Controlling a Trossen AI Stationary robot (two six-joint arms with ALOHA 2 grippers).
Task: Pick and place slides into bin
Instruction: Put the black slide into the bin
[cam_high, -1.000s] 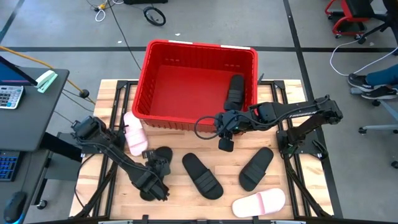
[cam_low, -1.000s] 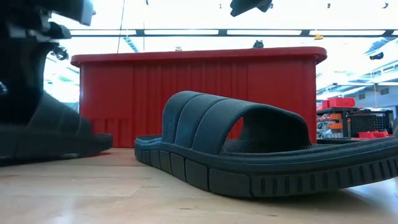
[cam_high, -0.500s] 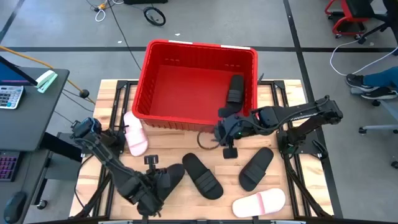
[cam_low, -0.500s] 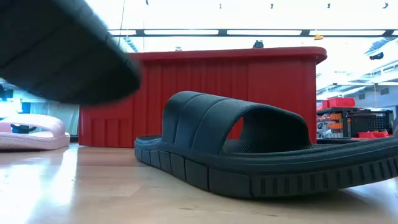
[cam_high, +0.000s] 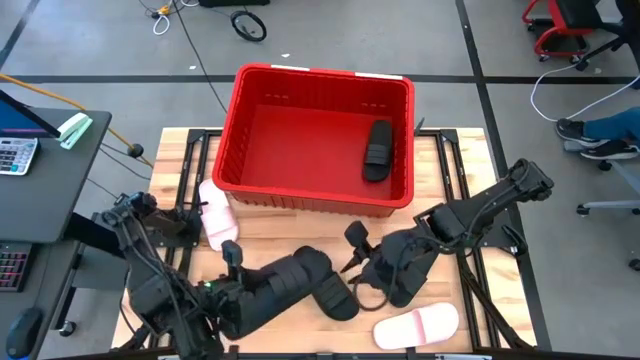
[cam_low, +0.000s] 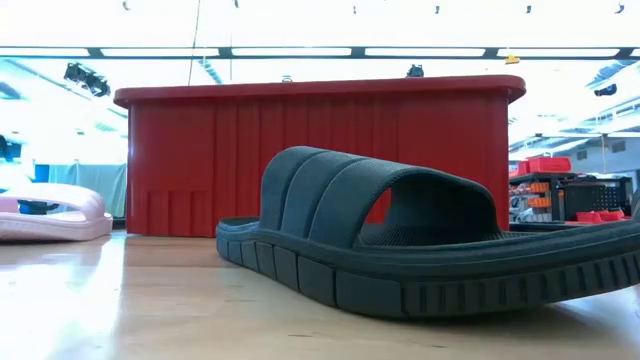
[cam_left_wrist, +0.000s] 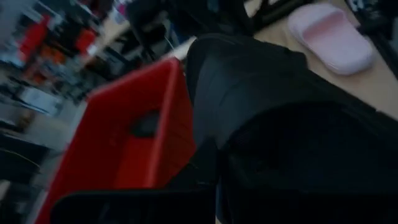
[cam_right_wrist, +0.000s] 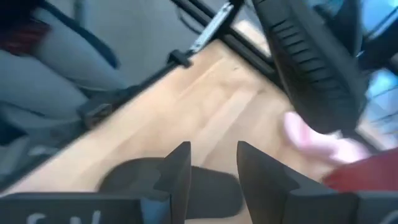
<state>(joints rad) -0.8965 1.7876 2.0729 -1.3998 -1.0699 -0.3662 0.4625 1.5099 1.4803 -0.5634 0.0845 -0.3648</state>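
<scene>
Left gripper (cam_high: 240, 300) clamps a black slide (cam_high: 285, 285), lifted clear of the table (cam_high: 270, 225) just in front of the red bin (cam_high: 255, 190); right gripper (cam_high: 358, 262) hangs with fingers (cam_right_wrist: 177, 171) parted, empty, over another black slide (cam_high: 405, 275) — also in front of the bin, toward its right corner; one black slide (cam_high: 377, 150) already lies inside the bin by its right wall; a pink slide (cam_high: 215, 215) sits at the bin's front-left corner, another pink one (cam_high: 418, 327) well in front.
</scene>
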